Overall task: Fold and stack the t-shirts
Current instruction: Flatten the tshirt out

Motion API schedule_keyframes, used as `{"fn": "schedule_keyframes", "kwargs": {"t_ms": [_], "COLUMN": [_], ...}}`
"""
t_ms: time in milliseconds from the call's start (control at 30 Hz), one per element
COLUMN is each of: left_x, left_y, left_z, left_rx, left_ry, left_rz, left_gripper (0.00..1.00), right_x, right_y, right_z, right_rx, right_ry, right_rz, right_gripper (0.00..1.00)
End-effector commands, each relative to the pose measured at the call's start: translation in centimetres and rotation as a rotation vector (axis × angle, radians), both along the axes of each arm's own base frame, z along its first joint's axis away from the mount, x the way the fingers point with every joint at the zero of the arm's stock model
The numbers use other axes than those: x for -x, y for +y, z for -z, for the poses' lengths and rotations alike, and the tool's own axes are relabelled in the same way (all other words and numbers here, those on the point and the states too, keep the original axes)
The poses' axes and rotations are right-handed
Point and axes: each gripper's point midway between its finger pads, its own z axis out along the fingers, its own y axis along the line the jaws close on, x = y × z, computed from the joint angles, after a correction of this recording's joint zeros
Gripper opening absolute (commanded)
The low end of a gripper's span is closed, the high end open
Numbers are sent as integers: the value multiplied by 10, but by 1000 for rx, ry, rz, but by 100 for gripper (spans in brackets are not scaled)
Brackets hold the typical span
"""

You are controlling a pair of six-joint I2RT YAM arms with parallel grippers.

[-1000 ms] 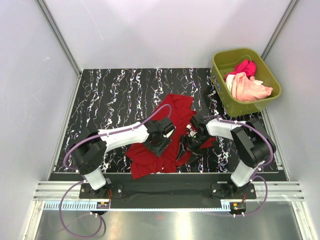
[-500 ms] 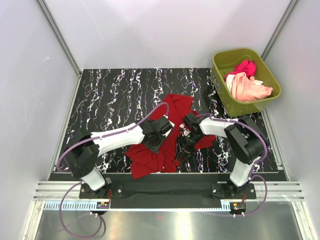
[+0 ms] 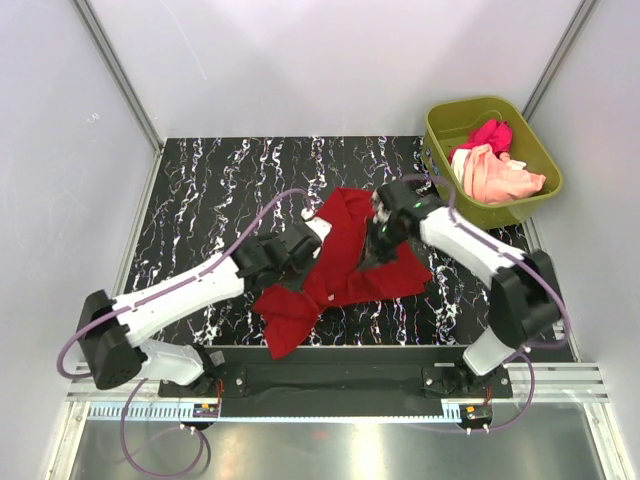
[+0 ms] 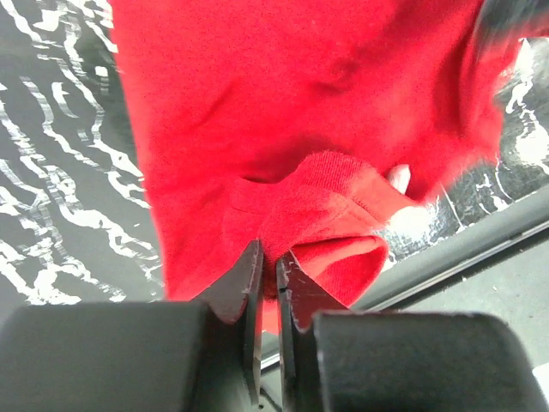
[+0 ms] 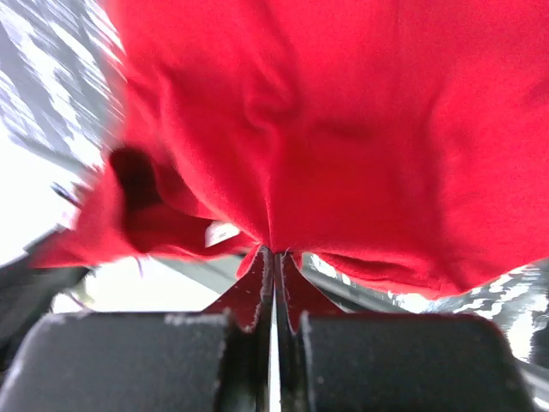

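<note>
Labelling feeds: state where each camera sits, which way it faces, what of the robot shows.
Top external: above and behind, looking down on the table; both arms, left gripper and right gripper on the red shirt.
Left wrist: on the left arm, looking past its closed fingers at the shirt.
Right wrist: on the right arm, likewise past its fingers.
Shared: all see the red shirt.

Enclosure from above: a black tabletop (image 3: 215, 185) veined with white marbling, bounded by plain pale grey walls (image 3: 330, 60) that meet at aluminium corner posts (image 3: 118, 75). A slotted aluminium rail (image 3: 330, 385) and a brushed metal sheet (image 3: 330, 448) run along the near edge. Lighting is even and diffuse.
</note>
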Motion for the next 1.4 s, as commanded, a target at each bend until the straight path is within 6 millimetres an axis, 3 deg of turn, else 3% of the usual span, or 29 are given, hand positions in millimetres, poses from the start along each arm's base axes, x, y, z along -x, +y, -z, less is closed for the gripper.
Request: {"fn": "schedule_keyframes", "kwargs": {"t_ms": [0, 67, 100, 133, 167, 200, 233, 267, 333, 367, 433, 467, 533, 567, 600, 633, 667, 700, 733, 867, 1000, 1133, 1200, 1267, 1300, 1367], "left_x": [-16, -19, -20, -21, -25, -27, -29, -31, -36, -40, -43, -47, -48, -49, -46, -43, -42, -33, -29, -1, 19, 16, 0, -19, -32, -50], "left_y": [1, -1, 0, 1, -2, 0, 1, 2, 10, 18, 32, 49, 71, 83, 108, 122, 132, 158, 170, 224, 253, 253, 232, 204, 187, 164], "left_z": [-53, -82, -92, -103, -125, -135, -149, -168, -191, -202, -231, -246, -274, -287, -305, -320, -337, -353, -366, -425, -465, -490, -495, -495, -486, -481], "left_rx": [78, 134, 145, 160, 197, 205, 224, 255, 271, 267, 291, 282, 290, 294, 281, 294, 324, 312, 328, 449, 476, 441, 380, 348, 289, 269], "left_ry": [-140, -197, -217, -242, -277, -302, -331, -365, -425, -463, -537, -592, -676, -716, -788, -834, -886, -949, -986, -1151, -1252, -1307, -1323, -1333, -1329, -1342], "left_rz": [-31, -17, -18, -17, -20, -27, -31, -42, -79, -113, -164, -226, -293, -330, -403, -445, -484, -536, -566, -688, -687, -687, -650, -615, -576, -537], "left_gripper": [7, 7, 7, 7, 6, 6, 5, 4, 2, 0, 0, 0, 0, 0, 0, 0, 0, 0, 0, 0, 0, 0, 0, 0, 0, 0], "right_x": [-50, -64, -75, -82, -89, -93, -96, -99, -101, -101, -98, -94, -82, -74, -51, -43, -28, -4, 7, 58, 105, 119, 115, 102, 91, 75], "right_y": [-32, -56, -61, -72, -74, -76, -76, -72, -63, -59, -44, -36, -13, -2, 22, 37, 51, 72, 84, 107, 108, 101, 96, 96, 95, 83], "right_z": [-85, -114, -144, -159, -186, -198, -208, -232, -245, -263, -277, -287, -295, -309, -311, -311, -326, -333, -344, -388, -440, -457, -454, -434, -422, -397], "right_rx": [41, 85, 69, 70, 39, 24, 11, -24, -71, -106, -191, -232, -309, -336, -368, -386, -427, -489, -534, -708, -955, -1012, -973, -909, -855, -774], "right_ry": [-275, -361, -433, -468, -529, -554, -571, -622, -630, -660, -665, -676, -667, -698, -693, -683, -707, -685, -693, -719, -720, -731, -758, -749, -737, -721], "right_rz": [124, 180, 209, 251, 273, 287, 288, 284, 252, 247, 186, 155, 40, -10, -125, -181, -237, -328, -373, -543, -687, -716, -679, -637, -581, -508], "right_gripper": [0, 0, 0, 0, 0, 0, 0, 0, 0, 0, 0, 0, 0, 0, 0, 0, 0, 0, 0, 0, 0, 0, 0, 0, 0, 0]}}
